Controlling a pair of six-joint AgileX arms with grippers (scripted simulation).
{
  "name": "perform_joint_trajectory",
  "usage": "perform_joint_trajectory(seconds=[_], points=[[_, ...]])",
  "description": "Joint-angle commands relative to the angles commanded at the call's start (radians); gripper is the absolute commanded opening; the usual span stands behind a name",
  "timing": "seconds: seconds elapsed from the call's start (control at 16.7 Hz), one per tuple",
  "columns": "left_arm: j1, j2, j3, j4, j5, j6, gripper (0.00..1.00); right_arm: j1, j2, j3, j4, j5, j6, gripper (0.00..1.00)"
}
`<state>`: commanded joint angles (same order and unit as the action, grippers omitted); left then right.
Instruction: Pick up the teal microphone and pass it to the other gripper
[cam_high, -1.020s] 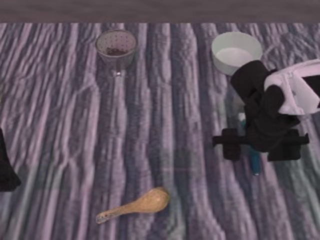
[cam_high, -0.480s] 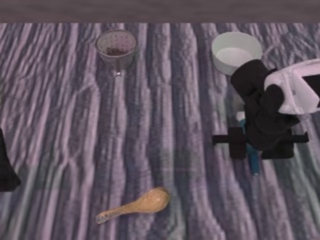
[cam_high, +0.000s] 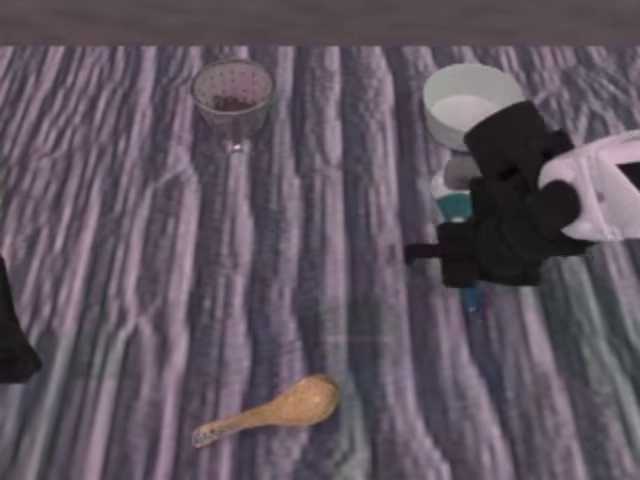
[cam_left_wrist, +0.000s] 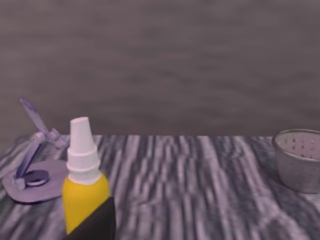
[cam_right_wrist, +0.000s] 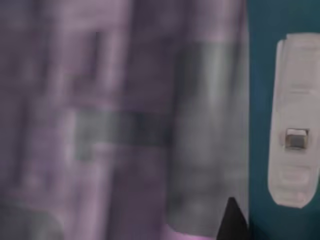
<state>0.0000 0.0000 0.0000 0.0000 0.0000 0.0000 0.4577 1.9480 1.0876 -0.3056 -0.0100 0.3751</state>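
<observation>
Teal microphone (cam_high: 456, 203): it sits in my right gripper (cam_high: 470, 268), just below the white bowl (cam_high: 472, 100) in the top view, whitish head toward the bowl and handle tip poking out on the far side of the fingers from it.
Right gripper: pinched on the handle; the right wrist view shows teal handle and white button strip (cam_right_wrist: 295, 120) along the right side of the frame beside one dark fingertip (cam_right_wrist: 232, 220).
Height: it seems lifted off the table (cam_high: 300, 250), though I cannot be sure from above.
Left gripper (cam_high: 15, 345): parked well away from the bowl at the table's left edge; whether its fingers are spread I cannot tell.
Step in hand: carry toward the centre, I judge.
Doing it well: keep the pinch firm, hold the handle level, leave the head end free for the other gripper.
Bystanders: tan spoon (cam_high: 270, 410) and perforated cup (cam_high: 232, 95) lie clear of the path.
</observation>
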Motion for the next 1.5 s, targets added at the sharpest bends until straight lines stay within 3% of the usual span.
perform_joint_trajectory(seconds=[0.54,0.84,1.32,1.5], points=[[0.000,0.000,0.000,0.000,0.000,0.000,1.00,-0.001,-0.189,-0.228,0.838,-0.210,-0.235,0.00],[0.000,0.000,0.000,0.000,0.000,0.000,1.00,-0.007,-0.306,-0.320,1.125,-0.295,-0.338,0.00],[0.000,0.000,0.000,0.000,0.000,0.000,1.00,-0.003,-0.333,-0.334,1.174,-0.306,-0.355,0.00],[0.000,0.000,0.000,0.000,0.000,0.000,1.00,0.049,-0.330,-0.345,1.228,-0.254,-0.350,0.00]])
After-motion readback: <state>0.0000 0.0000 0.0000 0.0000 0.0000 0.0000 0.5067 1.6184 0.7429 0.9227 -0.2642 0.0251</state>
